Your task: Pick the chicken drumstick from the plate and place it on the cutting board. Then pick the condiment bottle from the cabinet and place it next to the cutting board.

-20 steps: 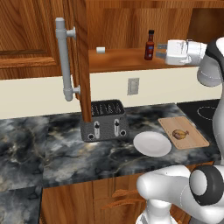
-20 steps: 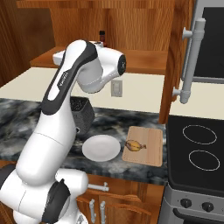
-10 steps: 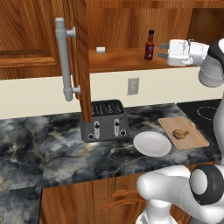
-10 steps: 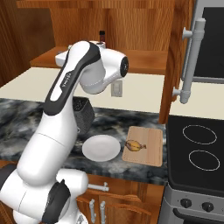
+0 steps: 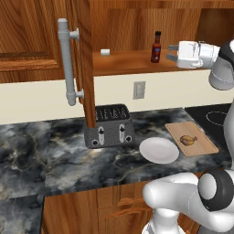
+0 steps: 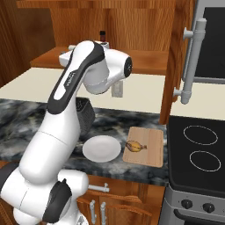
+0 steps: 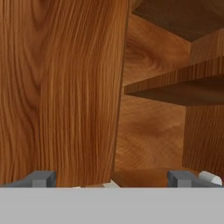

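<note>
The condiment bottle [image 5: 156, 47] stands upright on the cabinet [image 5: 137, 61] shelf; the end effector [image 5: 172, 52], jaws spread and empty, sits out in front of the shelf, pointing left past the bottle towards the open cabinet door

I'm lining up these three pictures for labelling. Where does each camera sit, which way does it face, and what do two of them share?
Left base view: behind the arm's left, facing the open brown wood cabinet; open gripper in front of the shelf with the dark-red condiment bottle.
Right base view: behind its right, over the white arm.
Hand view: on the hand, facing cabinet wood; finger tips below.
Shared: white round plate, golden-brown drumstick on the wooden cutting board.
</note>
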Tool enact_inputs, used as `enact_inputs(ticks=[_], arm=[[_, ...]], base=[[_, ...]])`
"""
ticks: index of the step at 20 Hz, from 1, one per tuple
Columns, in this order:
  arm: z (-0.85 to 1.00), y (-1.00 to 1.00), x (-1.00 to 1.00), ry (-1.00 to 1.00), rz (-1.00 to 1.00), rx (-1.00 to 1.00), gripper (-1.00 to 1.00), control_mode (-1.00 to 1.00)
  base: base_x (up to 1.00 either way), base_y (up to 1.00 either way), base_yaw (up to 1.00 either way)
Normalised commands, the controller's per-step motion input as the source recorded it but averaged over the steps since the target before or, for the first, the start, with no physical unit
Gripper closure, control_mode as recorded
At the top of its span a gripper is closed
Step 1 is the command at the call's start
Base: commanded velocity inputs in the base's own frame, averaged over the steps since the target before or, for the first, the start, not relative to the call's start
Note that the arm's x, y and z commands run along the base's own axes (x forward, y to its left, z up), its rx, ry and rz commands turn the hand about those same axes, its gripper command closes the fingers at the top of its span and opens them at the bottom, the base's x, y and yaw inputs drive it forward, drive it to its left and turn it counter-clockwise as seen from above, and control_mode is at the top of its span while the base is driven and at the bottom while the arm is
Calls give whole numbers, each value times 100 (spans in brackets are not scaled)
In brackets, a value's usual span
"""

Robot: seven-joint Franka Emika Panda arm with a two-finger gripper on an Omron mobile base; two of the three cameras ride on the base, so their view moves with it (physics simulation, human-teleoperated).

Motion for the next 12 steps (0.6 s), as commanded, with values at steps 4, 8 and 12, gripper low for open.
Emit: enact_inputs(ticks=[4, 8, 12], arm=[[2, -8, 12, 0, 0, 0, -100, -100], [2, -11, 14, 0, 0, 0, -100, -100], [2, -10, 13, 0, 0, 0, -100, -100]], base=[[0, 0, 0], [0, 0, 0], [0, 0, 0]])
